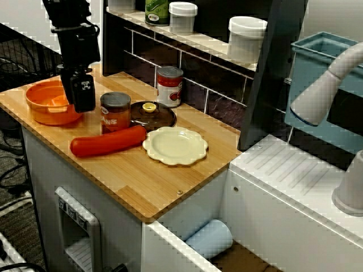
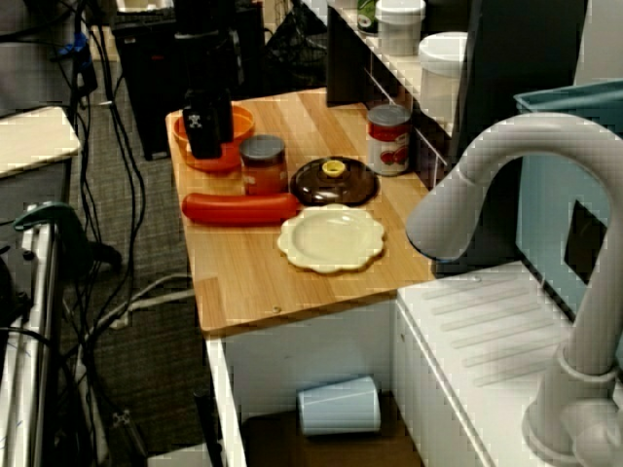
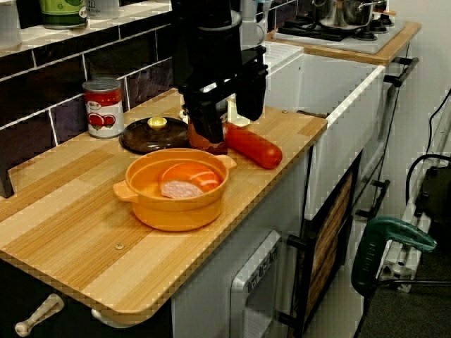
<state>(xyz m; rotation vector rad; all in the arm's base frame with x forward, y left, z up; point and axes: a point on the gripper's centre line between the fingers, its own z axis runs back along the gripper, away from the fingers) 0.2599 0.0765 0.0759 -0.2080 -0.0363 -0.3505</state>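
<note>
Over the far rim of the orange pot, beside the can: hanging with gripper spread open, empty, clear of both.

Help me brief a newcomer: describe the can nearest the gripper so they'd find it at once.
On the wooden counter, look between the orange pot and the dark round lid, beside the red sausage. The can there has a grey top and orange label; the other can, by the tiled wall, shows red tomatoes.
</note>
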